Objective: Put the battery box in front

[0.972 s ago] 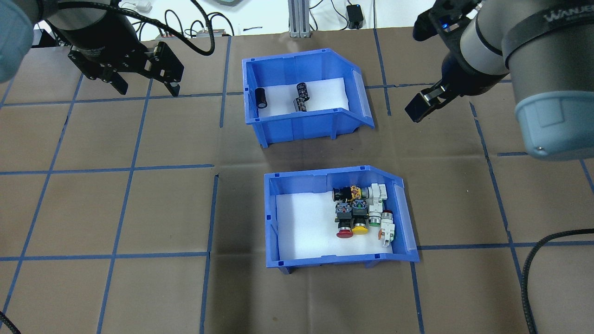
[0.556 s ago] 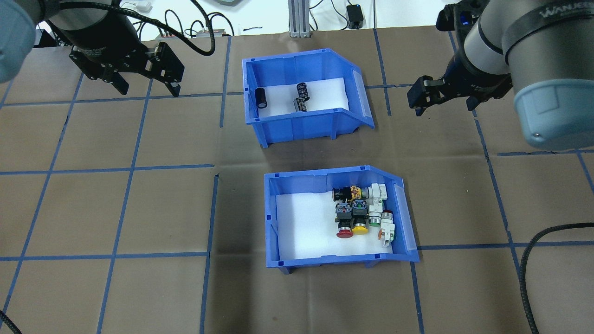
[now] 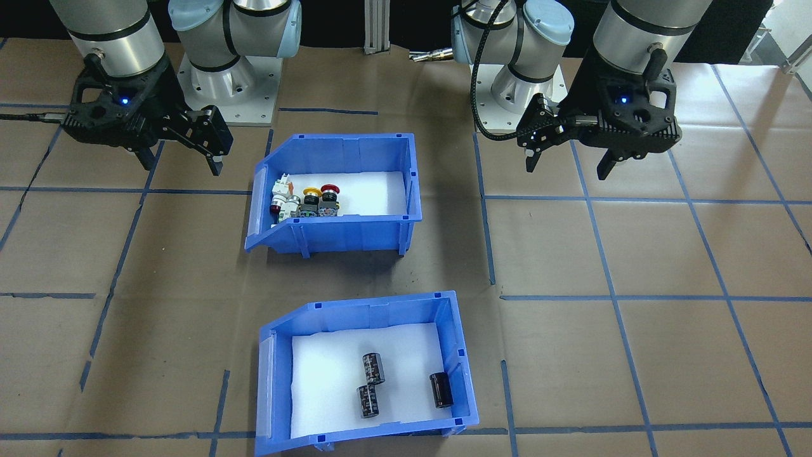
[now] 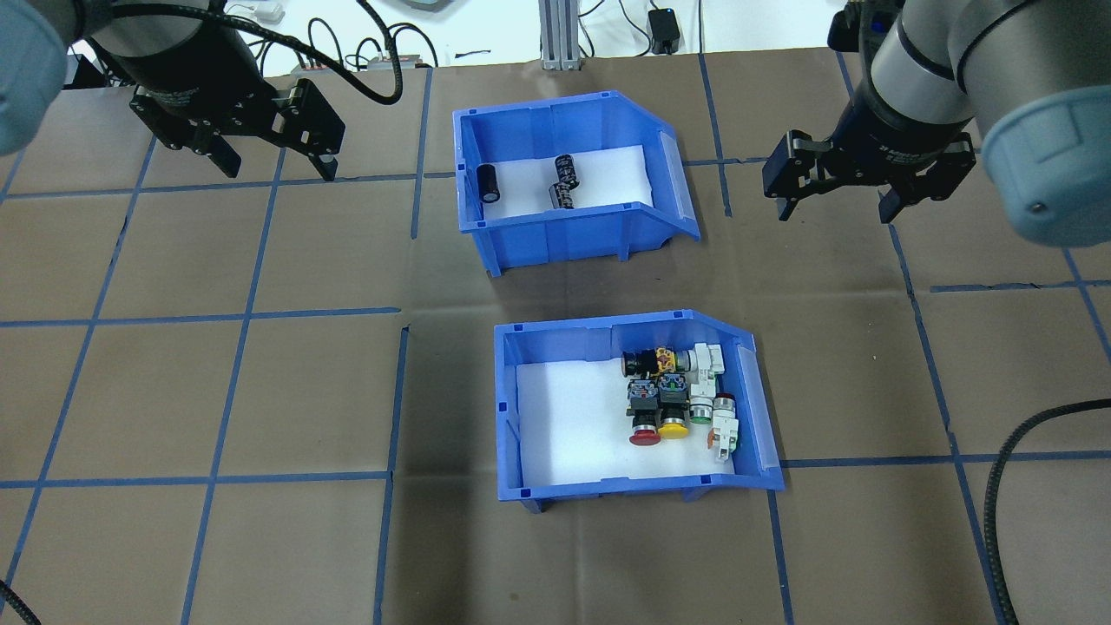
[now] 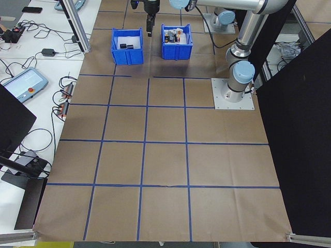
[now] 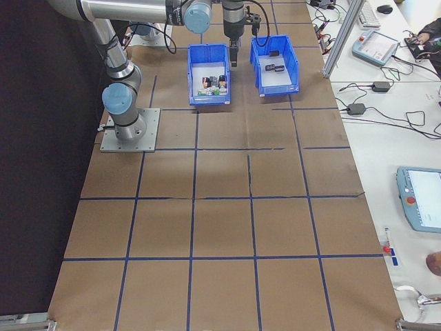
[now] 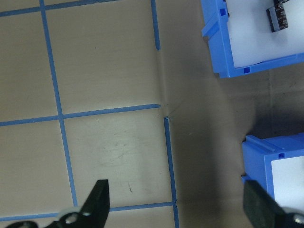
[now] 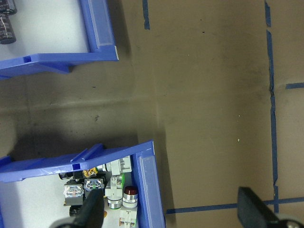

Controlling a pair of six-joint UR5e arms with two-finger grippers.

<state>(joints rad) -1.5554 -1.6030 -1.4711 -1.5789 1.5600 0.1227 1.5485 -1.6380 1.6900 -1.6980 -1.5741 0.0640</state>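
The right gripper hangs jaws apart, empty, just off the sloped lip of the battery box near the table's far edge; I'd clamp one wall squarely; the left gripper idles open

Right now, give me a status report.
Left gripper open, empty. Right gripper open, empty. Battery box untouched, beyond the switch bin. Nothing blocking.
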